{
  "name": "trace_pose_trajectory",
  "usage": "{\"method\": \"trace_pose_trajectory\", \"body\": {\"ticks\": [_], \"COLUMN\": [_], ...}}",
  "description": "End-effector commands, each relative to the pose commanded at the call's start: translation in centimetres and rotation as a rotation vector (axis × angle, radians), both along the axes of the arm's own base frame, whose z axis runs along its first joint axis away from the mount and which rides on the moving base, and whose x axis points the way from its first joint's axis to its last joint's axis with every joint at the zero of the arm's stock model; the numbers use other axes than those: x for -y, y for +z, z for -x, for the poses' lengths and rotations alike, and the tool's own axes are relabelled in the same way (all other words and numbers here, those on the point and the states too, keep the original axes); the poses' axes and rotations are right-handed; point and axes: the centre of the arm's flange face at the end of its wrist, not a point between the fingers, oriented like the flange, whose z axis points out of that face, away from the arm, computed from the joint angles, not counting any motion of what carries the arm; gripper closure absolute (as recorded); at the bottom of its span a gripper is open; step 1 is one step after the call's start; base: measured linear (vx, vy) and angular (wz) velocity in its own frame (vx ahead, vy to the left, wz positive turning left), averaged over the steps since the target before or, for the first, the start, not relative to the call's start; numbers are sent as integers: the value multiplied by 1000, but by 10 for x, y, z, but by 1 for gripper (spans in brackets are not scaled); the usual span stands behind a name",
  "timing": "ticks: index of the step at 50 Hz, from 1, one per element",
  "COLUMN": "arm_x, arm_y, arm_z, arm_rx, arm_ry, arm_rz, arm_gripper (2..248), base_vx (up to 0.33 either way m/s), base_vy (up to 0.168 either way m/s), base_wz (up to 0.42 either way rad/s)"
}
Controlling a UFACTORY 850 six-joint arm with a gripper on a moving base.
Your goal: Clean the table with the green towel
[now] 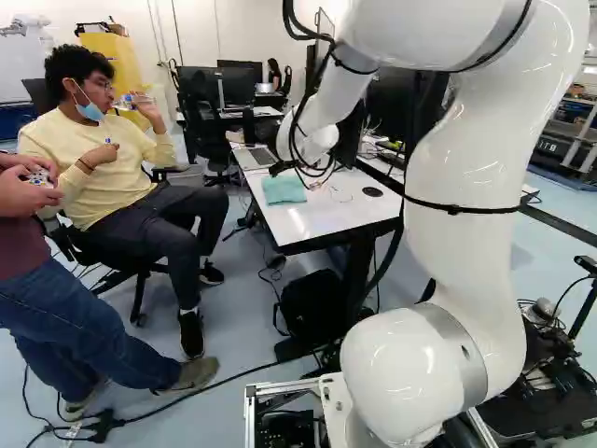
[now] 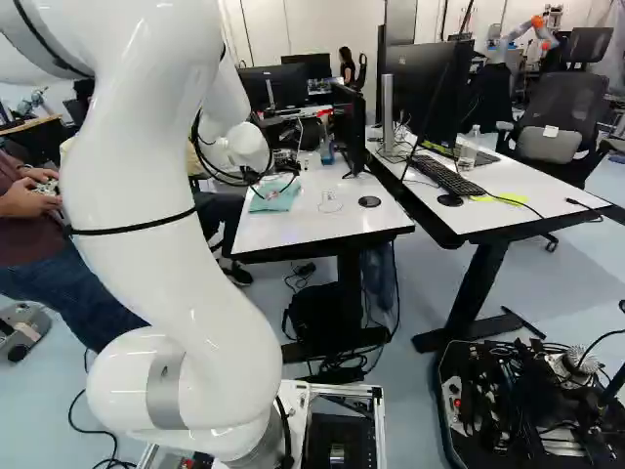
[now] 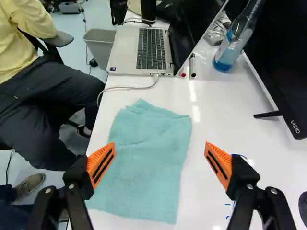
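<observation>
Jaws wide apart, your gripper (image 3: 159, 146) has nothing clamped, and the green towel (image 3: 144, 158) lies loose on the white table (image 3: 240, 110), bunched a little at the end by the laptop (image 3: 151, 50). In the left base view you find the towel just above the centre; in the right base view it sits left of centre, in the upper half. You look to be at the very start: the towel is ungripped, and blue marks (image 3: 228, 204) show on the tabletop beside it. Gripping, wiping and, I'd judge, letting go at the end are all left to you. Mind the bottle (image 3: 230, 52) beyond the towel when you widen your strokes.
</observation>
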Motion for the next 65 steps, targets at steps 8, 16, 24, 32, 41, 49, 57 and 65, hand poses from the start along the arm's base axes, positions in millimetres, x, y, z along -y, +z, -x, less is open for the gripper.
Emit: {"method": "trace_pose_trajectory", "body": {"ticks": [8,16,24,32,41,49,57,65], "arm_x": [-5,-10,-16,-22,-25,-25,-25,-26], "arm_y": [4,9,14,20,27,36,47,55], "arm_z": [-9,-19,-27,-35,-34,-24,-7,10], "arm_rx": [-45,-90,-127,-160,-196,-211,-207,-199], "arm_ry": [-10,-19,-24,-26,-27,-26,-21,-14], "arm_rz": [0,-1,-1,-1,2,6,5,5], "arm_gripper": [3,3,3,3,3,3,3,3], "base_vx": [0,0,0,0,0,0,0,0], "base_vy": [0,0,0,0,0,0,0,0], "base_wz": [0,0,0,0,0,0,0,0]}}
